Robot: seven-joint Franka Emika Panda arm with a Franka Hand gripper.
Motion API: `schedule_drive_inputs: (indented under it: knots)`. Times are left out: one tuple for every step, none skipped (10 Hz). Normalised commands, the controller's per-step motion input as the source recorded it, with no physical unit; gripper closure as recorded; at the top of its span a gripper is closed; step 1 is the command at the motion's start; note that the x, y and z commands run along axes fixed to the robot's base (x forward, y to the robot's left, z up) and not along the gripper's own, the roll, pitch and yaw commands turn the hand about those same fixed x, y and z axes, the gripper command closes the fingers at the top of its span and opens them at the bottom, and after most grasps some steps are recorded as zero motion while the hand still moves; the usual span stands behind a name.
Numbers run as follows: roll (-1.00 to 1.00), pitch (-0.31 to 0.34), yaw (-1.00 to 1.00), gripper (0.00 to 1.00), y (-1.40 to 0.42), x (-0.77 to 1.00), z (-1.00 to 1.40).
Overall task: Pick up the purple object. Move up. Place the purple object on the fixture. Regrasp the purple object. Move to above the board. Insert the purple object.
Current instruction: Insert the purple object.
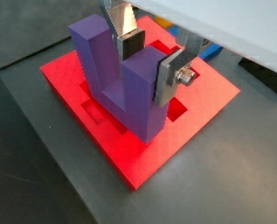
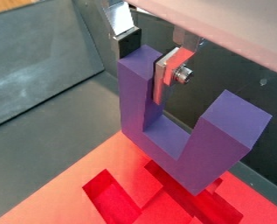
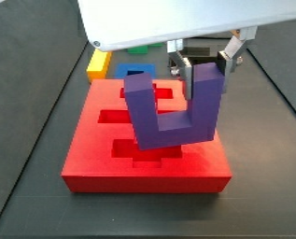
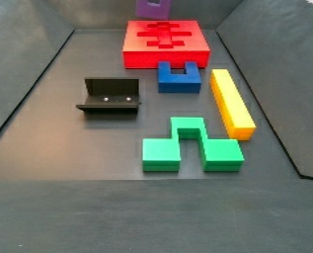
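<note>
The gripper hung above the thick red recessed board, its silver fingers pinching one prong of the matte purple U-shaped block, which hung prongs-up just over the board's cutouts.

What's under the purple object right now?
The board with its recessed cutouts lies under the purple object, which the gripper holds by one prong, prongs up. The cutout directly beneath its base is hidden.

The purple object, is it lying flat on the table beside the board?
No, in a side view the purple object is held by the tool by one prong, prongs up, over the red board.
</note>
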Motion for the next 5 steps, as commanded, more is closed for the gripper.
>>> schedule_drive_inputs:
  knots:
    - [0.18, 0.304, 0.00, 1.00, -0.09, 0.17, -0.05]
    - [0.20, 0.339, 0.00, 1.00, -0.06, 0.23, 0.00]
    - [0.18, 0.350, -0.02, 1.00, -0.04, 0.25, 0.00]
    - [0.08, 0.280, -0.03, 1.00, -0.05, 0.16, 0.00]
    - [0.14, 0.259, -0.08, 1.00, 0.00, 0.13, 0.00]
